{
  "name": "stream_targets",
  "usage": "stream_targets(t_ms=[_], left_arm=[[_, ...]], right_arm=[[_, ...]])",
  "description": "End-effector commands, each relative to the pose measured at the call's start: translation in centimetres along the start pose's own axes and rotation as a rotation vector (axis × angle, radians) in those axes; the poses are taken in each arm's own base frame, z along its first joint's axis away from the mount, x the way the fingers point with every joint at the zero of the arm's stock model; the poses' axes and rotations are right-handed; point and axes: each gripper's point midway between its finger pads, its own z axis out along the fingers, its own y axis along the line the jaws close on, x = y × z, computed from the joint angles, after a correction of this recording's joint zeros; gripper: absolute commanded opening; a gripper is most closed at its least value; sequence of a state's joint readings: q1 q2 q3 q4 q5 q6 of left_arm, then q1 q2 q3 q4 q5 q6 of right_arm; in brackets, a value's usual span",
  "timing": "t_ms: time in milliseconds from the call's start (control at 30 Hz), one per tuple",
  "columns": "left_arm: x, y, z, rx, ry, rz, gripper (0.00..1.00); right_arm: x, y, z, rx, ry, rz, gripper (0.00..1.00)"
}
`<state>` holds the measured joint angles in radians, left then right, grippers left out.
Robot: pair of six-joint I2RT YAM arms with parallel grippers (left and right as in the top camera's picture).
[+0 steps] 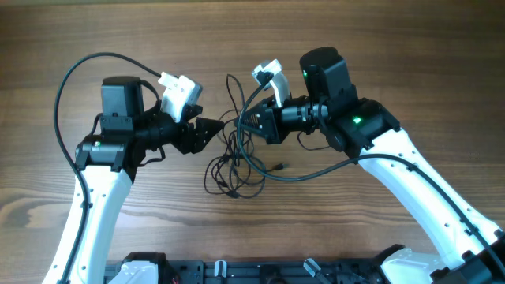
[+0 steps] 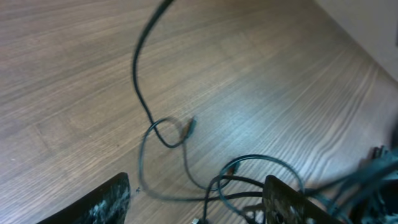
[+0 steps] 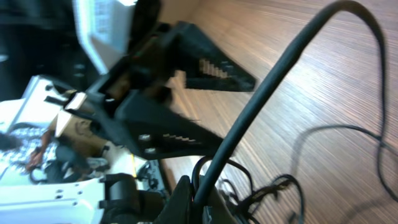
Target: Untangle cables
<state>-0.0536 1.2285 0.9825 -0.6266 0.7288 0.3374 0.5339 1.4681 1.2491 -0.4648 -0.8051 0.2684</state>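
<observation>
The cables (image 1: 235, 162) lie as a loose black tangle on the wooden table between my two grippers, with a small plug (image 1: 282, 166) at the right end. My left gripper (image 1: 207, 132) is open just left of the tangle. In the left wrist view its fingers (image 2: 198, 183) stand wide apart, with several cable strands (image 2: 239, 186) lying by the right finger and a loop with a plug (image 2: 191, 124) farther out. My right gripper (image 1: 249, 122) is at the tangle's top. In the right wrist view its fingers (image 3: 202, 193) are shut, and a black robot cable (image 3: 261, 106) rises in front of them.
Thicker black robot cables (image 1: 75, 75) (image 1: 316, 171) arc over the left arm and sweep below the right arm. The left gripper's open jaws (image 3: 186, 99) sit close in front of the right wrist camera. The table is bare wood (image 1: 394, 47).
</observation>
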Motion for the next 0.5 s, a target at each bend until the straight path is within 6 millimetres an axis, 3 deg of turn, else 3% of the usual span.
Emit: stream_targets(t_ms=[0, 233, 467], left_arm=[[0.0, -1.0, 0.0, 0.049, -0.007, 0.023, 0.70], [-0.2, -2.2, -0.1, 0.119, -0.020, 0.015, 0.70], [-0.1, -3.6, 0.4, 0.160, -0.007, 0.038, 0.67]], right_arm=[[-0.6, -1.4, 0.3, 0.062, -0.026, 0.042, 0.04], [-1.3, -0.8, 0.3, 0.034, -0.051, 0.083, 0.04], [0.0, 3.9, -0.1, -0.236, 0.042, 0.075, 0.05]])
